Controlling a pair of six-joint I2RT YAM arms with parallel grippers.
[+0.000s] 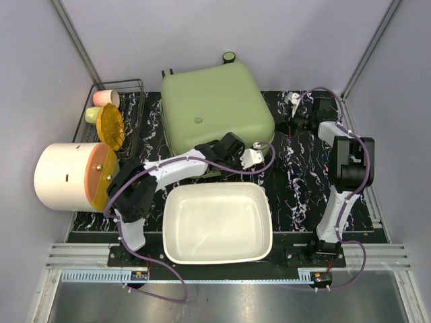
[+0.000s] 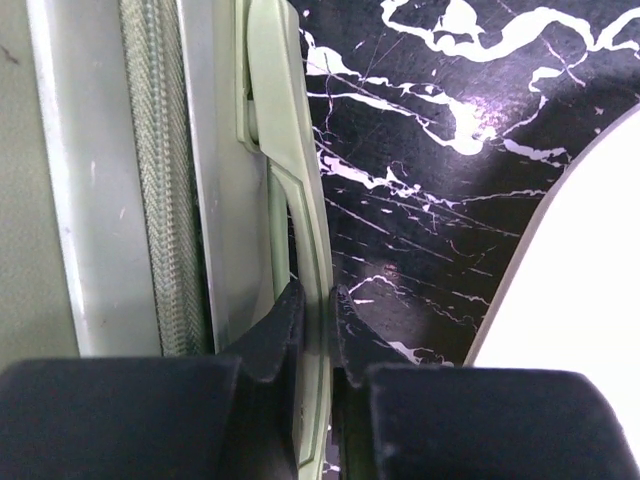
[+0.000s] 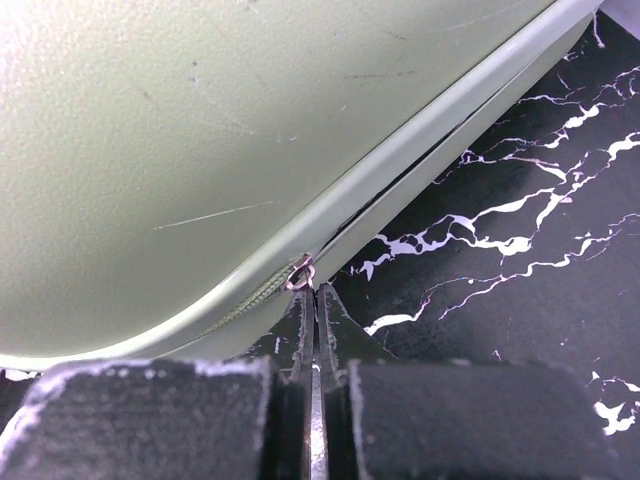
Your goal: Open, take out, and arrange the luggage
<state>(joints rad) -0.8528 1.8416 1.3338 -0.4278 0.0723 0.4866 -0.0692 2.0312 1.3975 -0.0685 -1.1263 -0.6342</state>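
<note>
The suitcase [image 1: 215, 108] lies flat at the back of the table [image 1: 296, 195]. The left arm stretches across it, left fingers [image 2: 280, 330] clamped on its handle [image 2: 310, 230]. The right arm is bent, right fingers [image 3: 340, 330] together, pinching the zipper pull [image 3: 300, 272].

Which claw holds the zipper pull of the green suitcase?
The right claw, shut on the metal zipper pull at the suitcase corner; the left claw grips its side handle.

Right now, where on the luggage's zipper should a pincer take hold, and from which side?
Grip the small metal pull at the luggage's rounded corner, coming in from outside it, fingers flat to the thin tab that sticks out of the seam. The right pincer is shut on it that way; the left pincer clamps the side handle.
</note>
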